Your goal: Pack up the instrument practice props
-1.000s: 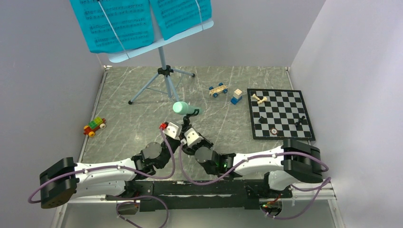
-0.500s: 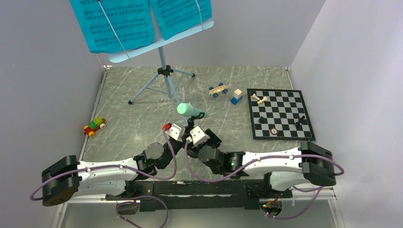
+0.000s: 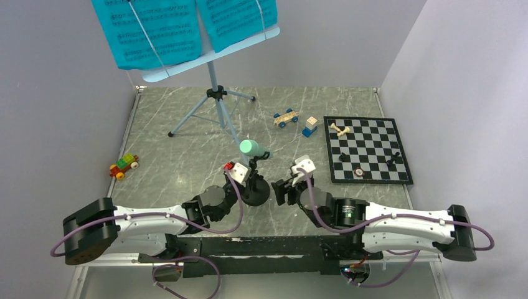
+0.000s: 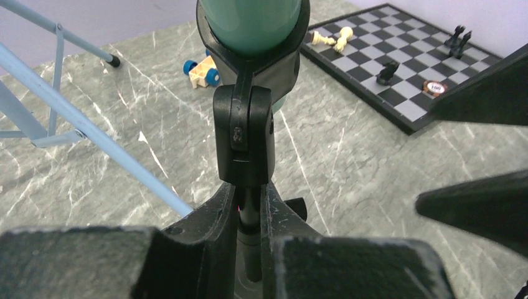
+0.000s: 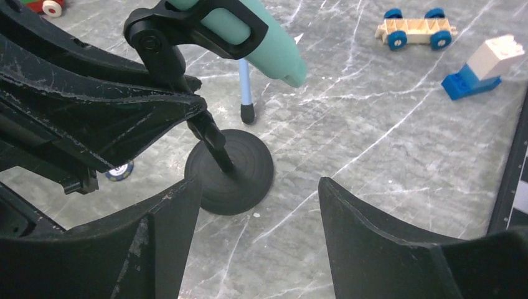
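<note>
No brand or readable label found. The turquoise music sheets (image 3: 149, 31) carry printed staves too small to read, and the overhead view cuts off their tops; they sit on the pale-blue music stand (image 3: 215, 78) at the worktop's (image 3: 174, 162) far side. A round token (image 4: 434, 88) on the chessboard (image 3: 367, 149) bears red-and-white marks I cannot decipher. My left tool (image 4: 249, 208) is closed narrowly on the thin post of the black microphone stand (image 5: 233, 177), whose round base rests on the worktop near the front, the mint-green microphone (image 3: 251, 147) clipped on top. My right tool (image 5: 256, 187) stands wide apart beside the base, gripping nothing. The post's lower part shows below the left fingers.
</note>
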Robot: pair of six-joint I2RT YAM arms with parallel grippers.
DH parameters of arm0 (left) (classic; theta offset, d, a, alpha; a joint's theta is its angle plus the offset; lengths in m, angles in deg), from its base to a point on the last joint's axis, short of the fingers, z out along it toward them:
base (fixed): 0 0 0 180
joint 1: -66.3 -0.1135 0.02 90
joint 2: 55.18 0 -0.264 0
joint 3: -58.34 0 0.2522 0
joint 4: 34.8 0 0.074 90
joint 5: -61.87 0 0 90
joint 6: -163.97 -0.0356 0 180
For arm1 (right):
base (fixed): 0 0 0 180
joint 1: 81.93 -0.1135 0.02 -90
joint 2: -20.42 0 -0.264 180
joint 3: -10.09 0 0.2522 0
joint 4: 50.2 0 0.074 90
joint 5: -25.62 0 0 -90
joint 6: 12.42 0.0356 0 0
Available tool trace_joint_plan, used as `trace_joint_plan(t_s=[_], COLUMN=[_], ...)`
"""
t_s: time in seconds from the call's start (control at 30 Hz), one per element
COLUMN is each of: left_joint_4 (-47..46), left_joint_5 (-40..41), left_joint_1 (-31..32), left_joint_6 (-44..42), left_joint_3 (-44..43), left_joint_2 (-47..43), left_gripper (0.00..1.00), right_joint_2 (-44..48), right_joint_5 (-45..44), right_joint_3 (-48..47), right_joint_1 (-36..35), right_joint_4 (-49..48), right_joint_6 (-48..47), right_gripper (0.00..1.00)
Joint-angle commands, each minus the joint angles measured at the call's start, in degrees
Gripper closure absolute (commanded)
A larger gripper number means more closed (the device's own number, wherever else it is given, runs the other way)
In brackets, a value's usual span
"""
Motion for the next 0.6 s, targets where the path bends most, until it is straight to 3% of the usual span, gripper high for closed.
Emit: trace_joint_plan(t_s=[0.0, 0.07, 0.17, 0.3, 0.43, 0.57], left_joint_4=[7.08, 6.81, 7.35, 8.92, 10.02, 8.88], left_joint_5=[0.08, -0.44, -0.94, -1.13, -2.16, -2.45], left_joint_1=[-0.01, -0.01, -0.01, -0.01, -0.01, -0.01], left_joint_6=[0.02, 0.15, 0.21, 1.16, 1.69, 1.53], left_joint_3=[-0.86, -0.93, -1.23, -1.43, -1.15, 0.49], left_joint_2=[2.57, 2.24, 0.98, -2.18, -6.65, -11.97], left_gripper=[0.98, 0.9, 0.65, 0.44, 0.33, 0.29], right_joint_2=[3.24, 3.37, 3.45, 4.22, 5.22, 6.45], right_joint_5=[3.74, 3.22, 2.8, 3.74, 6.47, 11.95], right_joint_3=[1.57, 1.16, 0.75, 0.76, 1.03, 2.14], right_joint_1=[1.94, 2.33, 2.85, 4.2, 6.9, 11.5], right_joint_4=[2.82, 4.39, 5.26, 5.52, 5.7, 4.5], right_joint_6=[6.99, 7.44, 7.84, 8.59, 9.44, 10.48], right_gripper=[0.27, 0.27, 0.26, 0.26, 0.25, 0.25])
